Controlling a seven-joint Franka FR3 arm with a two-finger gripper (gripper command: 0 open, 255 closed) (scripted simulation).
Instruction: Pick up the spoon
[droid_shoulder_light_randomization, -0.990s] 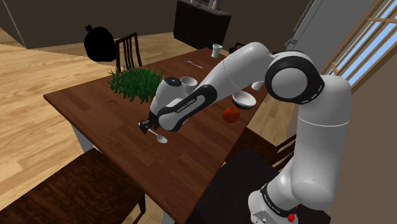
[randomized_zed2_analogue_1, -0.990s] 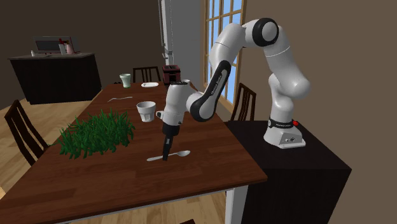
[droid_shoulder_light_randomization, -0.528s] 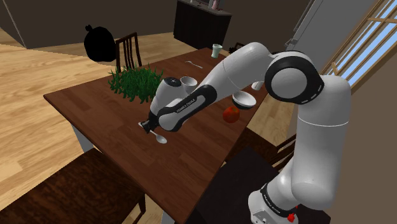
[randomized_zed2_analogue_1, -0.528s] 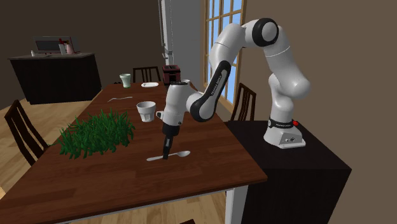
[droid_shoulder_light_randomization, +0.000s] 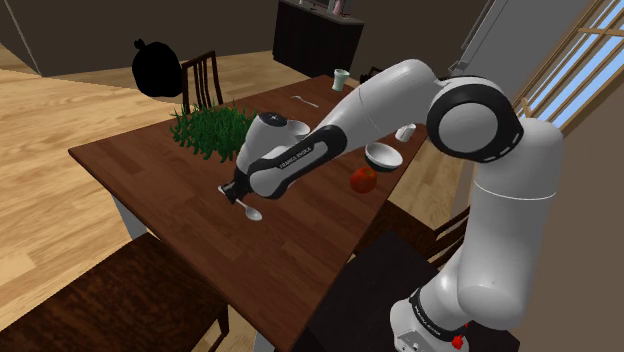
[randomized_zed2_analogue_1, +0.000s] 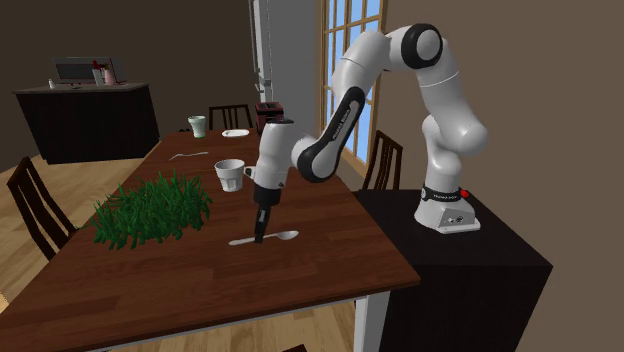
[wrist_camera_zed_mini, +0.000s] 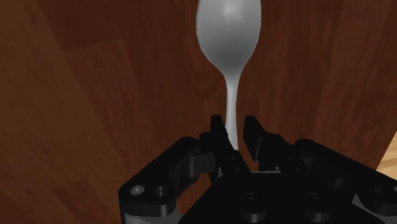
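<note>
nearest the shoulder camera stood the dark stand (randomized_zed2_analogue_1: 455, 265), from which the white arm (droid_shoulder_light_randomization: 400, 95) reached out over the brown wooden bench (droid_shoulder_light_randomization: 150, 175). the black gripper (droid_shoulder_light_randomization: 236, 199) pointed straight down over the half of the bench away from the far short edge, about midway between the two long edges. it was nearly closed, its fingers (wrist_camera_zed_mini: 217, 130) clasping the thin handle of the grey spoon (wrist_camera_zed_mini: 228, 32) between them. in the wrist view the handle ran up from between the fingers and the bowl of the spoon lay out ahead of the gripper (wrist_camera_zed_mini: 233, 130) over the wood. in the second exterior view the spoon (randomized_zed2_analogue_1: 285, 236) lay level at the fingertips of the gripper (randomized_zed2_analogue_1: 260, 238), its bowl toward the stand-side long edge; whether it touched the bench could not be told. beyond it, near the stand-side long edge, sat a red apple (droid_shoulder_light_randomization: 363, 179) and, just past that, a white bowl (droid_shoulder_light_randomization: 383, 155). a white mug (randomized_zed2_analogue_1: 230, 174) stood near the middle of the bench, and a low green plant (randomized_zed2_analogue_1: 150, 208) spread by the opposite long edge. close to the far short edge stood a pale green cup (randomized_zed2_analogue_1: 198, 126). past the bench were a dark chair (droid_shoulder_light_randomization: 203, 75) and a dark cabinet (droid_shoulder_light_randomization: 315, 35).
</note>
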